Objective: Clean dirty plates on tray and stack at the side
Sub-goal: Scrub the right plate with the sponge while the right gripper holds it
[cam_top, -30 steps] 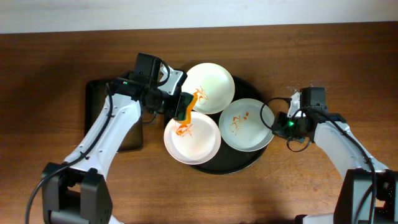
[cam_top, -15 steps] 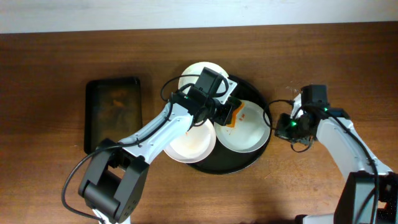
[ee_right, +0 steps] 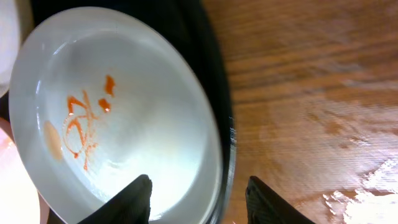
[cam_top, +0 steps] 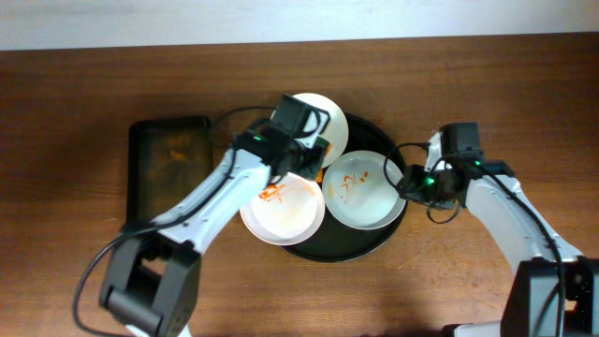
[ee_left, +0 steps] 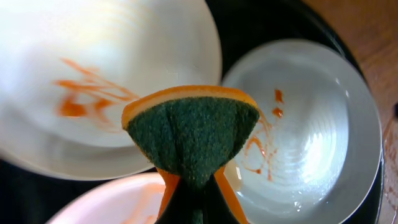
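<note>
3 plates (cam_top: 363, 190) flat, face up on tray (cam_top: 342, 245); sponge (ee_left: 193, 134) clamped.

Overhead looks straight down on your desk (cam_top: 75, 94); both wrist views sit close, angled downward — sharing the right-hand smeared plate (cam_top: 363, 197).

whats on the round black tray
Three orange-smeared white plates sit on the tray. Its floor beneath them is covered, and the left arm hides part of the far plate from overhead.
</note>
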Controlling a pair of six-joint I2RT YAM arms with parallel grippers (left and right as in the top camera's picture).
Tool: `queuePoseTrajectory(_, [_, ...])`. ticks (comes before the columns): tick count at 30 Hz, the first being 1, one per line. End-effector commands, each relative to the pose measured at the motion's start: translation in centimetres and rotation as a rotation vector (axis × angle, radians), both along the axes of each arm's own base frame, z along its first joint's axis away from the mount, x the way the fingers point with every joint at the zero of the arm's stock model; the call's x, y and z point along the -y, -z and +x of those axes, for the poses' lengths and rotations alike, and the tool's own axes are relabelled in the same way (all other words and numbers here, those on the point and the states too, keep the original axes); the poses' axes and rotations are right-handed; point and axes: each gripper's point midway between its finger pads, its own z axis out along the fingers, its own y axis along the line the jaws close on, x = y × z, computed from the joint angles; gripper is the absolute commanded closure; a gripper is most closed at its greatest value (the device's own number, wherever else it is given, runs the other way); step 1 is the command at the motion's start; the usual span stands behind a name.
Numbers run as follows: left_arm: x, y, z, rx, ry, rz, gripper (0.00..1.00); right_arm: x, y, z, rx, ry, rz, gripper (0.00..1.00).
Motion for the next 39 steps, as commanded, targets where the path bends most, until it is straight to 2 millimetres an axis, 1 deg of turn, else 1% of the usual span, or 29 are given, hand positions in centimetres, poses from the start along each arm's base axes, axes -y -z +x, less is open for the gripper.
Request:
queuePoseTrajectory(1, [-1.8, -2.9, 0.5, 0.029, -0.048, -0.014, 0.99, -1.1, 0.7, 0.5, -0.01, -0.033, -0.01, 0.5])
queuePoseTrajectory(5, [-1.9, -2.7, 0.3, 0.02, -0.048, -0.009, 1.0, -1.1, 2.3, 0.1, -0.063, -0.033, -0.011, 0.5])
queuePoseTrajectory(6, [-1.9, -2.7, 0.3, 0.02, -0.048, -0.009, 0.99, -1.5, 2.7, 0.0, -0.075, -0.039, 0.01, 0.5])
queuePoseTrajectory(7, [-1.9, -2.7, 0.3, 0.02, -0.048, -0.009, 1.0, -1.8, 2.7, -0.1, -0.079, -0.045, 0.031, 0.51])
queuePoseTrajectory(8, [-1.9, -2.7, 0.3, 0.021, -0.048, -0.009, 0.99, -1.9, 2.7, -0.1, -0.078, -0.045, 0.034, 0.57])
queuePoseTrajectory(9, [-1.9, -2.7, 0.3, 0.021, -0.048, -0.009, 1.0, -1.9, 2.7, -0.1, -0.078, -0.045, 0.034, 0.59])
queuePoseTrajectory(11, [-1.9, -2.7, 0.3, 0.021, -0.048, -0.008, 1.0, -2.1, 2.6, 0.0, -0.076, -0.05, 0.046, 0.58])
queuePoseTrajectory(12, [-1.9, -2.7, 0.3, 0.021, -0.048, -0.008, 1.0, -2.1, 2.6, 0.0, -0.076, -0.05, 0.049, 0.55])
queuePoseTrajectory(15, [-1.9, -2.7, 0.3, 0.02, -0.048, -0.009, 0.99, -1.9, 3.0, -0.4, -0.091, -0.04, 0.036, 0.52])
queuePoseTrajectory(16, [-1.9, -2.7, 0.3, 0.021, -0.048, -0.009, 0.99, -1.7, 3.4, -0.3, -0.106, -0.012, 0.033, 0.5])
queuePoseTrajectory(17, [-1.9, -2.7, 0.3, 0.02, -0.048, -0.009, 0.99, -2.0, 4.2, -0.4, -0.123, -0.019, 0.032, 0.5])
queuePoseTrajectory(19, [-1.9, -2.7, 0.3, 0.02, -0.048, -0.009, 1.0, -2.8, 5.3, -0.5, -0.141, -0.044, 0.03, 0.51])
queuePoseTrajectory(21, [-1.9, -2.7, 0.3, 0.021, -0.048, -0.009, 0.99, -3.1, 5.2, -0.1, -0.122, -0.051, 0.03, 0.51])
queuePoseTrajectory(22, [-1.9, -2.7, 0.3, 0.02, -0.048, -0.009, 1.0, -3.0, 5.2, -0.1, -0.122, -0.051, 0.027, 0.55])
queuePoseTrajectory(24, [-1.9, -2.7, 0.3, 0.02, -0.048, -0.009, 0.99, -2.9, 5.2, -0.1, -0.121, -0.048, 0.019, 0.71])
queuePoseTrajectory(26, [-1.9, -2.7, 0.3, 0.019, -0.048, -0.009, 0.99, -1.7, 5.5, 0.1, -0.122, 0.001, -0.042, 0.85])
queuePoseTrajectory(27, [-1.9, -2.7, 0.3, 0.019, -0.048, -0.009, 0.99, -1.4, 5.5, 0.3, -0.115, 0.005, -0.056, 0.87])
queuePoseTrajectory(28, [-1.9, -2.7, 0.3, 0.019, -0.048, -0.008, 0.99, -1.3, 5.5, 0.3, -0.113, 0.008, -0.066, 0.91])
queuePoseTrajectory(29, [-1.8, -2.7, 0.2, 0.019, -0.046, -0.009, 0.99, -1.3, 5.5, 0.4, -0.111, 0.008, -0.066, 0.96])
queuePoseTrajectory(30, [-1.8, -2.7, 0.2, 0.019, -0.045, -0.009, 1.0, -1.3, 5.5, 0.3, -0.113, 0.005, -0.067, 0.96])
queuePoseTrajectory(31, [-1.8, -2.7, 0.2, 0.02, -0.045, -0.009, 0.99, -1.1, 4.9, 0.4, -0.108, 0.001, -0.068, 0.96])
queuePoseTrajectory(32, [-1.8, -2.7, 0.2, 0.02, -0.045, -0.009, 1.0, -1.2, 3.8, 0.7, -0.095, 0.0, -0.068, 0.96])
queuePoseTrajectory(33, [-1.6, -2.8, 0.2, 0.021, -0.041, -0.012, 1.0, -1.2, 2.1, 1.1, -0.072, -0.02, -0.072, 0.96])
queuePoseTrajectory(34, [-1.4, -2.8, 0.1, 0.024, -0.036, -0.015, 0.99, -1.1, 1.4, 0.9, -0.076, -0.022, -0.077, 0.96])
queuePoseTrajectory(35, [-0.8, -2.9, 0.0, 0.033, -0.024, -0.02, 0.99, -0.9, 0.7, 0.1, -0.107, -0.021, -0.087, 0.96])
queuePoseTrajectory(36, [0.0, -2.9, -0.2, 0.039, -0.006, -0.025, 0.99, -0.8, 0.7, -1.0, -0.153, -0.021, -0.094, 0.96])
queuePoseTrajectory(38, [1.0, -2.9, -0.3, 0.052, 0.013, -0.033, 1.0, -0.4, 1.0, -2.6, -0.217, -0.021, -0.111, 0.96])
queuePoseTrajectory(39, [2.5, -2.7, -0.5, 0.055, 0.048, -0.065, 0.99, -0.4, 1.0, -3.0, -0.233, -0.022, -0.11, 0.96])
